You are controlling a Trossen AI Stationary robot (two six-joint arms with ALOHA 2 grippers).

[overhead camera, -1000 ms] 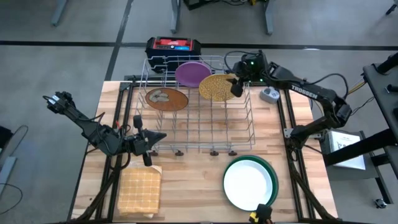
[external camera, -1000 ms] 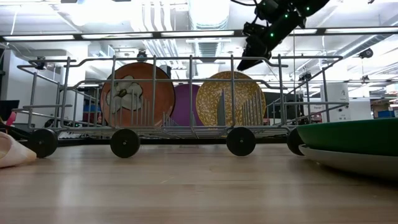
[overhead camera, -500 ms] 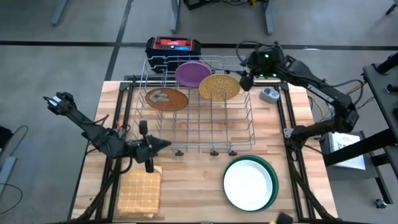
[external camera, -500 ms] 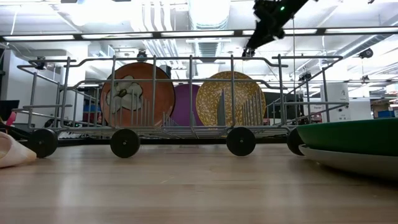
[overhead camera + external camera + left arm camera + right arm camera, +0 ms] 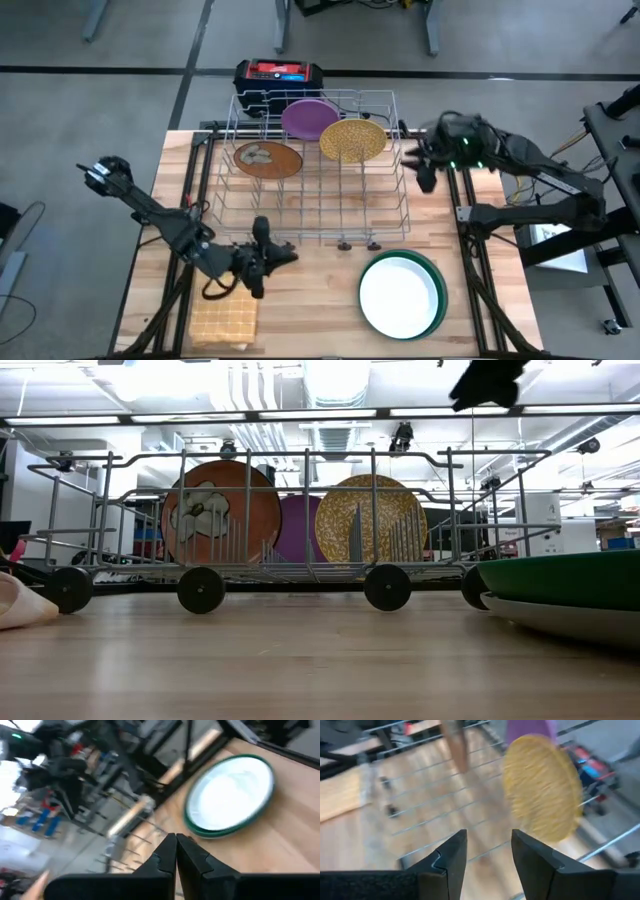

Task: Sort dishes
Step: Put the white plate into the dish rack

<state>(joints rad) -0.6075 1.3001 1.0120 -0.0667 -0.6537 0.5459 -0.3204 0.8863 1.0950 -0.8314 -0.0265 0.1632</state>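
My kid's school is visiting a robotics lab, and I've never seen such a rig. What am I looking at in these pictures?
Two dark robot arms work at a wooden table. One picture looks straight down, one looks level across the tabletop, and two come from cameras on the wrists. A wire rack holds three plates on edge: purple plate, brown plate, yellow plate. A white plate lies stacked on a green plate. The left end effector is shut and empty, near a tan cloth. The right end effector, open and empty, hangs beside the rack.
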